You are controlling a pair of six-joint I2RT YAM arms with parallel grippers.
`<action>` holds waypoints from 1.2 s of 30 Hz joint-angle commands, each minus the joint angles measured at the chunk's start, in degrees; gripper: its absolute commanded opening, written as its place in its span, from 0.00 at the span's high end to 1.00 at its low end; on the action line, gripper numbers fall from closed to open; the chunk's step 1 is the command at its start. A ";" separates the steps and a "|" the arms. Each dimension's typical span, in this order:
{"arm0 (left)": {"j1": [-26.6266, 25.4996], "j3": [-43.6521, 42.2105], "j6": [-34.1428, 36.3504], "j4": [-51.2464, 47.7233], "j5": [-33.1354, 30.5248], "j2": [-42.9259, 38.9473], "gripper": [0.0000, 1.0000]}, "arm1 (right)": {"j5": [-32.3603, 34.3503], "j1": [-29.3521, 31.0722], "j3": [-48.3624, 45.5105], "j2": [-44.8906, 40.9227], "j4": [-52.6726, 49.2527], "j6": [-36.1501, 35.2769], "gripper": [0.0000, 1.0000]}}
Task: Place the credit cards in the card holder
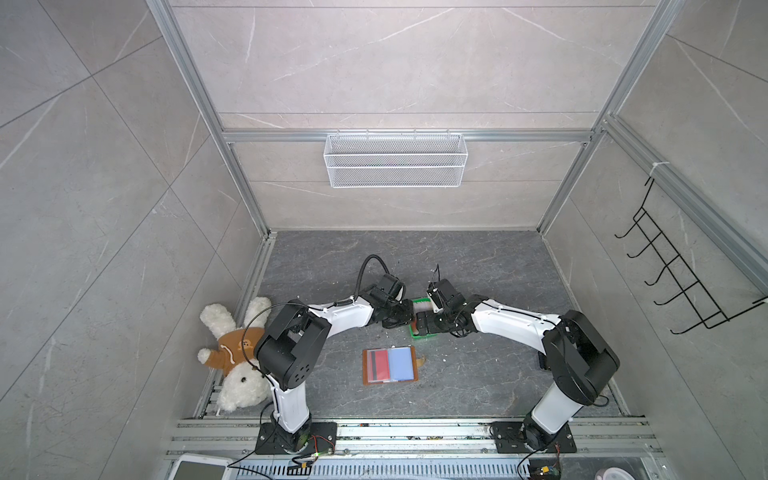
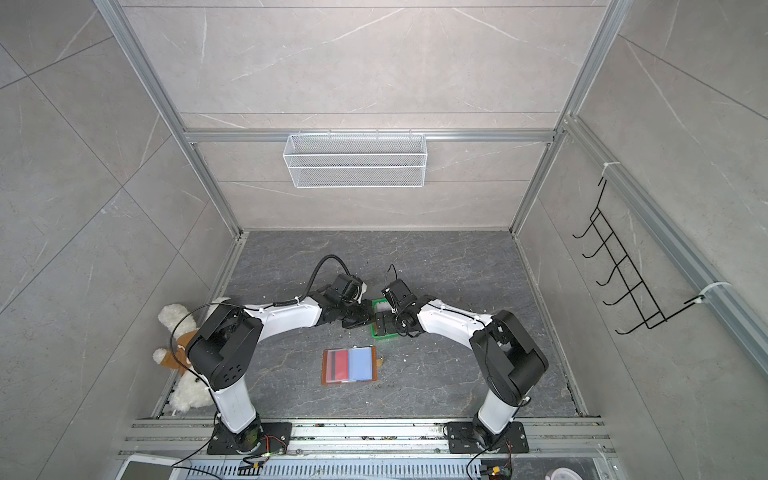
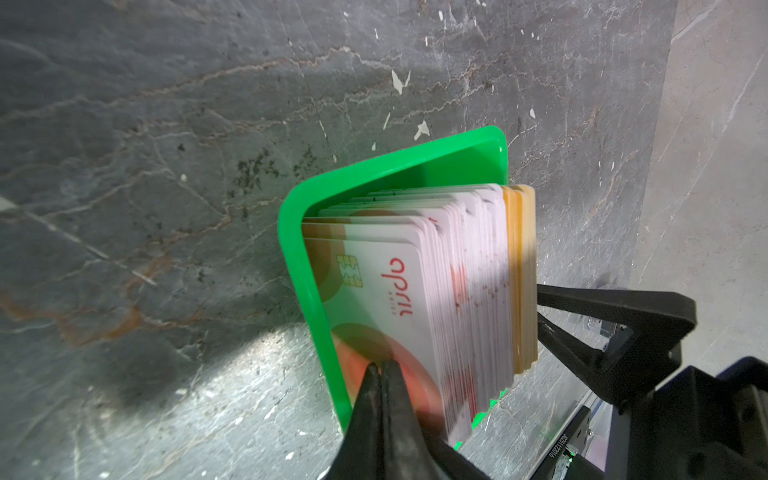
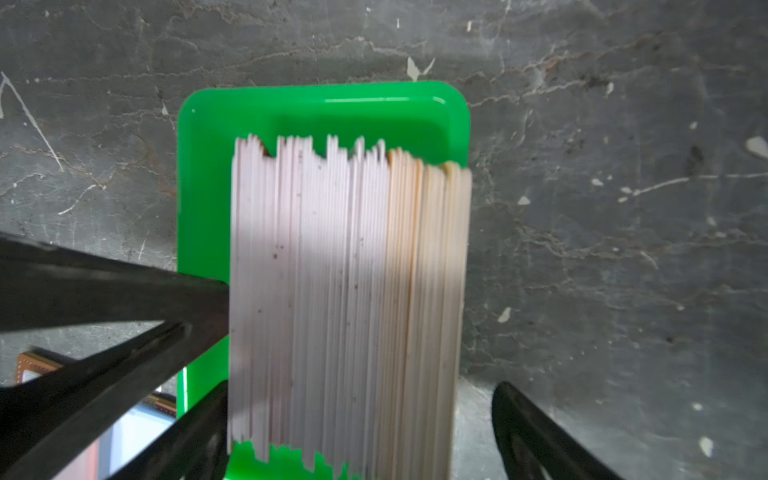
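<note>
Pinkish credit cards [image 4: 345,291] stand between spread right fingers [image 4: 515,419]; closed left fingers [image 3: 386,399] touch the front.

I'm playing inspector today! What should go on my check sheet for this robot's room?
Surface: dark grey stone-look floor, dotted with small white flecks.
Job's things: credit cards stand on edge in a green tray; card holder lies open nearer the arm bases, with a red card in one sleeve.
Clutter: plush toy at the left edge.
Grippers: left claw shut, tips at the front card's face; right claw open, straddling the stack.
Cables: black cable loops above the left wrist.
Surroundings: wire basket on the back wall; hook rack on the right wall.
</note>
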 commanded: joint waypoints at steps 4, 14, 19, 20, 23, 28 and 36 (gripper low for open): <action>-0.16 -0.32 0.06 -2.46 -1.39 -2.95 1.00 | 2.43 -0.17 1.71 0.59 -1.46 0.12 0.05; -0.15 -0.11 -0.04 -2.28 -0.60 -0.37 1.00 | 4.34 -0.17 2.64 -2.27 -3.42 -0.44 0.05; -0.18 0.20 -0.21 -2.22 -0.17 0.73 1.00 | 5.92 -0.21 3.08 -3.43 -5.21 -1.17 0.05; -0.16 0.21 -0.22 -2.21 -0.08 0.83 1.00 | 6.03 -0.16 3.20 -3.70 -5.41 -1.27 0.05; -0.12 0.38 -0.24 -1.84 0.53 1.16 1.00 | 6.10 -0.16 3.15 -4.26 -5.75 -1.28 0.05; -0.19 0.47 -0.44 0.07 2.87 2.32 0.99 | 5.98 -0.16 3.45 -5.08 -6.50 -0.96 0.05; -0.21 0.12 -1.13 1.34 3.36 2.68 0.98 | -1.17 -0.08 1.28 -10.36 -4.41 4.45 0.06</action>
